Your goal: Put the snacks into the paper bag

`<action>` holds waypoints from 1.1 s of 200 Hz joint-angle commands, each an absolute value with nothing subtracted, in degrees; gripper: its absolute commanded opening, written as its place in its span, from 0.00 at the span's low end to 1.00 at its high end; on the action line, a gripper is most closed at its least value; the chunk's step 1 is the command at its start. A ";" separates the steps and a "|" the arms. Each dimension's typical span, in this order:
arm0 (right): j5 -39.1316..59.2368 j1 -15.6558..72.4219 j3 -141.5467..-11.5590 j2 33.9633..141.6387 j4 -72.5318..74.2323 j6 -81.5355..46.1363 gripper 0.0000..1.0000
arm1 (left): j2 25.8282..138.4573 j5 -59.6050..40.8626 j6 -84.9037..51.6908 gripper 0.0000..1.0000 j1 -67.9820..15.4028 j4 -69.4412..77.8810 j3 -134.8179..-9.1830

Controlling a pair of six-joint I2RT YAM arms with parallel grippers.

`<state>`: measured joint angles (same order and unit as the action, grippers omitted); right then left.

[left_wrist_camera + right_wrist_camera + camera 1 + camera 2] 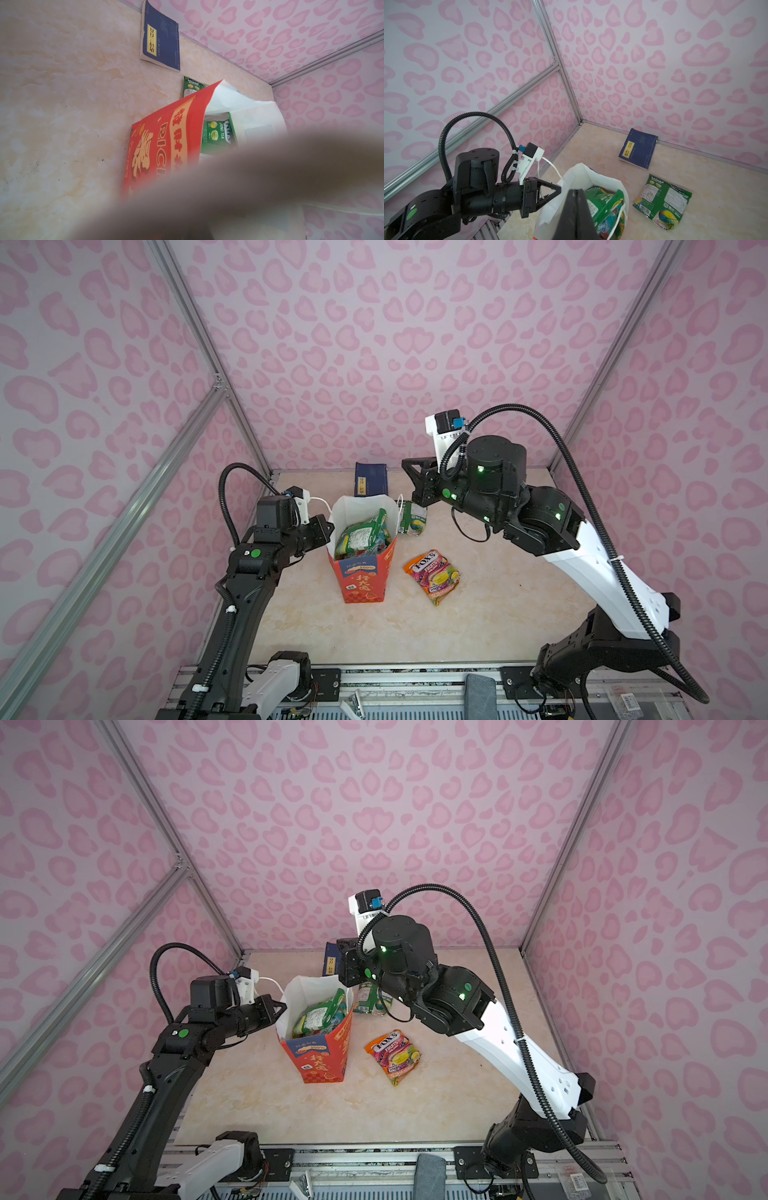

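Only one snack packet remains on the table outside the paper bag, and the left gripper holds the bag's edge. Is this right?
Not quite. Two packets lie outside the paper bag: a green packet behind it and an orange packet beside it, seen in both top views. The left gripper does hold the bag's edge.

In the left wrist view a blurred grey mass (239,187) blots out the lower half of the paper bag (164,149); the right arm (399,952) half hides the dark-blue booklet (330,963).
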<state>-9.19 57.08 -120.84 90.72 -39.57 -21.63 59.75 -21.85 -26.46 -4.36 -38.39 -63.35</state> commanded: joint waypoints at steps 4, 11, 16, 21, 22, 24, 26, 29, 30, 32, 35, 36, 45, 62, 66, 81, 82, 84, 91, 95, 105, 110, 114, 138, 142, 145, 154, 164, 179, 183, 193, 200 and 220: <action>-13.20 53.92 -113.39 89.34 -41.88 -23.27 0.22 | 59.39 -23.19 -26.04 0.07 -4.34 -35.38 -63.36; -12.60 52.31 -108.51 87.29 -40.81 -24.89 0.34 | 59.31 -23.27 -26.08 0.07 -4.33 -35.38 -63.26; -12.18 51.44 -104.43 85.40 -39.48 -26.02 0.46 | 59.26 -23.23 -26.10 0.07 -4.32 -35.34 -63.23; -12.13 50.55 -100.18 83.25 -37.94 -26.98 0.55 | 59.25 -23.28 -26.12 0.07 -4.39 -35.33 -63.24; -12.17 50.46 -99.31 82.85 -37.56 -27.20 0.57 | 59.25 -23.29 -26.11 0.07 -4.35 -35.33 -63.26; -12.20 50.23 -97.62 81.88 -36.86 -27.40 0.60 | 59.24 -23.29 -26.11 0.07 -4.36 -35.38 -63.30; -12.41 50.09 -96.10 80.98 -36.13 -27.77 0.65 | 59.24 -23.33 -26.10 0.07 -4.36 -35.37 -63.29; -12.86 49.84 -93.34 79.57 -35.38 -28.26 0.71 | 59.25 -23.37 -26.06 0.07 -4.36 -35.35 -63.27; -13.02 49.79 -93.34 79.07 -35.00 -28.42 0.73 | 59.24 -23.38 -26.04 0.07 -4.33 -35.34 -63.28; -13.41 49.74 -91.65 78.04 -34.06 -28.70 0.77 | 59.20 -23.42 -26.09 0.07 -4.34 -35.33 -63.24; -14.11 49.69 -88.42 76.62 -32.95 -28.97 0.82 | 59.16 -23.54 -26.17 0.07 -4.38 -35.29 -63.28; -14.35 49.67 -87.72 76.32 -32.69 -29.08 0.84 | 59.15 -23.55 -26.18 0.07 -4.39 -35.27 -63.28; -16.51 49.31 -81.33 71.97 -30.89 -30.41 0.94 | 59.15 -23.62 -26.19 0.07 -4.38 -35.24 -63.23; -18.27 47.02 -70.67 65.84 -29.83 -34.08 0.98 | 59.15 -23.76 -26.28 0.07 -4.34 -35.09 -63.19; -17.23 45.94 -68.35 64.83 -29.71 -35.02 0.98 | 59.16 -23.81 -26.28 0.07 -4.39 -35.15 -63.19; -14.38 41.91 -59.97 62.44 -28.90 -37.61 0.98 | 59.15 -23.99 -26.36 0.07 -4.33 -35.09 -63.19; -14.27 41.74 -59.43 62.29 -28.86 -37.70 0.97 | 59.15 -23.99 -26.32 0.07 -4.32 -35.08 -63.15; -13.94 41.26 -58.30 62.07 -28.59 -37.95 0.98 | 59.15 -23.95 -26.29 0.07 -4.38 -35.01 -63.18; -12.40 39.80 -54.64 61.52 -27.49 -38.56 0.98 | 59.15 -23.80 -26.28 0.07 -4.38 -35.02 -63.19; -11.20 38.94 -52.69 61.24 -26.66 -38.92 0.98 | 59.15 -23.77 -26.28 0.07 -4.37 -35.04 -63.12; -8.58 36.95 -48.32 61.00 -24.49 -39.47 0.98 | 59.15 -23.73 -26.28 0.07 -4.31 -35.03 -63.19; -7.70 36.20 -46.50 61.03 -23.45 -39.62 0.98 | 59.22 -23.73 -26.28 0.07 -4.38 -35.05 -63.11; -7.12 35.71 -45.33 61.15 -22.81 -39.65 0.98 | 59.27 -23.80 -26.28 0.07 -4.39 -35.02 -63.14; -3.24 32.99 -38.97 62.91 -17.43 -40.08 0.98 | 59.28 -23.56 -26.28 0.07 -4.33 -35.15 -63.11; -2.28 32.70 -38.09 63.48 -16.29 -40.08 0.98 | 59.25 -23.53 -26.28 0.07 -4.34 -35.14 -63.19; -1.84 32.51 -37.46 63.87 -15.54 -40.12 0.98 | 59.26 -23.49 -26.28 0.07 -4.39 -35.15 -63.08; -0.39 32.19 -36.01 65.30 -13.42 -40.19 0.98 | 59.28 -23.46 -26.26 0.07 -4.33 -35.13 -63.17; 1.20 32.08 -35.03 67.35 -11.32 -40.35 0.98 | 59.36 -23.47 -26.28 0.07 -4.31 -35.15 -63.11; 3.28 32.08 -34.59 70.92 -9.25 -40.54 0.98 | 59.39 -23.46 -26.19 0.07 -4.37 -35.08 -63.09; 4.04 32.12 -34.75 71.98 -9.12 -40.52 0.98 | 59.34 -23.47 -26.19 0.07 -4.39 -35.12 -63.14; 6.12 32.00 -35.83 74.59 -9.64 -40.07 0.98 | 59.35 -23.31 -26.19 0.07 -4.39 -35.09 -63.06; 7.21 32.01 -36.21 76.59 -9.18 -39.86 0.98 | 59.47 -23.38 -26.19 0.07 -4.31 -35.07 -63.15; 9.25 32.03 -36.59 81.10 -6.61 -39.42 0.98 | 59.51 -23.55 -26.24 0.07 -4.39 -35.07 -63.12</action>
<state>4.80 32.03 -36.18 77.41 -11.14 -39.92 59.59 -22.26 -26.48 -4.36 -38.04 -63.22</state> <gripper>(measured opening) 0.977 0.070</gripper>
